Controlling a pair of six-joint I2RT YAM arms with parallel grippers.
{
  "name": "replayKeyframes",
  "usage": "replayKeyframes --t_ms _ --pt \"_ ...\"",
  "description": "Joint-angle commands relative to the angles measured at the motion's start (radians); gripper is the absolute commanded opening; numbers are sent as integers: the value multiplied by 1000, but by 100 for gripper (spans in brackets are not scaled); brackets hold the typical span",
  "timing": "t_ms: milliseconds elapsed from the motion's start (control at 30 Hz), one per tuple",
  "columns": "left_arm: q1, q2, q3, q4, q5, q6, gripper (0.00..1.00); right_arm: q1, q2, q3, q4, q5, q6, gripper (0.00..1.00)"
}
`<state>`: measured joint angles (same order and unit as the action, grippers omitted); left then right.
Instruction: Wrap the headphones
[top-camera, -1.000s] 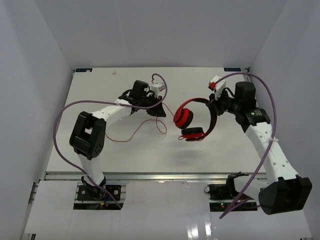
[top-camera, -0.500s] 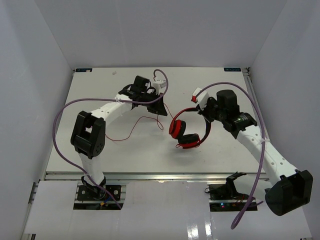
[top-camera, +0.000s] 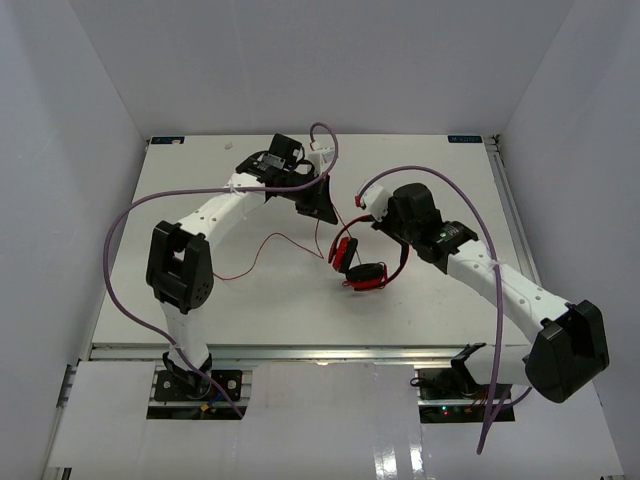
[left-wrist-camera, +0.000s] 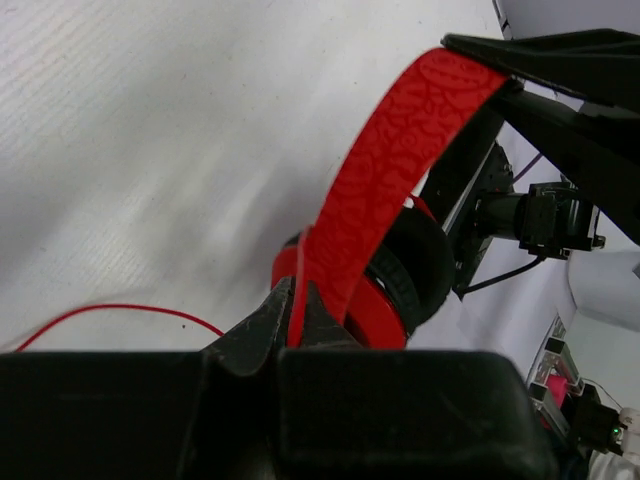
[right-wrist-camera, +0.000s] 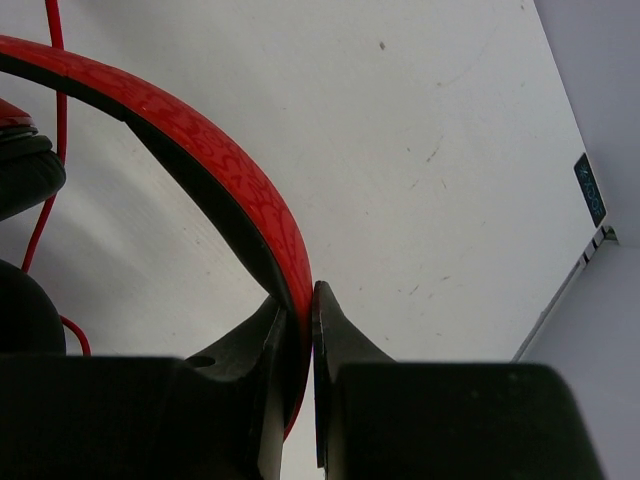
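Observation:
The red headphones (top-camera: 366, 272) hang just above the white table (top-camera: 200, 190) at its middle. My right gripper (top-camera: 388, 232) is shut on their red and black headband (right-wrist-camera: 200, 130), which is pinched between the fingertips of the right gripper (right-wrist-camera: 307, 290). A black ear pad (right-wrist-camera: 20, 170) shows at the left. My left gripper (top-camera: 325, 212) sits just left of the headphones, and the left gripper (left-wrist-camera: 297, 290) is shut on the thin red cord. The headband (left-wrist-camera: 400, 160) and an ear cup (left-wrist-camera: 410, 270) stand right behind it. The slack cord (top-camera: 270, 245) trails left over the table.
Purple robot cables (top-camera: 120, 230) arc over both arms. White walls enclose the table on three sides. A metal rail (top-camera: 300, 352) runs along the near edge. The table's right edge with a small label (right-wrist-camera: 590, 195) shows in the right wrist view.
My right arm has carried the headphones left and nearer, up beside the left gripper. The left gripper has shifted slightly towards the back, and the cord loop on the table has moved with it.

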<state>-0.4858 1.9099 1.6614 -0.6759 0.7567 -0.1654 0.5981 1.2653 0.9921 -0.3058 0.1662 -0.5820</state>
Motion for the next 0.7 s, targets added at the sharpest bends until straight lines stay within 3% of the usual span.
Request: replayKeyframes --t_ms 0,300,467,667 --pt "7 0 89 -124 31 3 1 11 17 61 88 169 37 8" --pt "7 36 121 -174 220 -89 4 12 81 107 116 278 118 8" --pt "4 28 75 -100 318 -181 9 9 115 150 113 307 177 8" --pt "-1 -39 -35 100 360 -308 17 8 169 205 92 315 296 8"
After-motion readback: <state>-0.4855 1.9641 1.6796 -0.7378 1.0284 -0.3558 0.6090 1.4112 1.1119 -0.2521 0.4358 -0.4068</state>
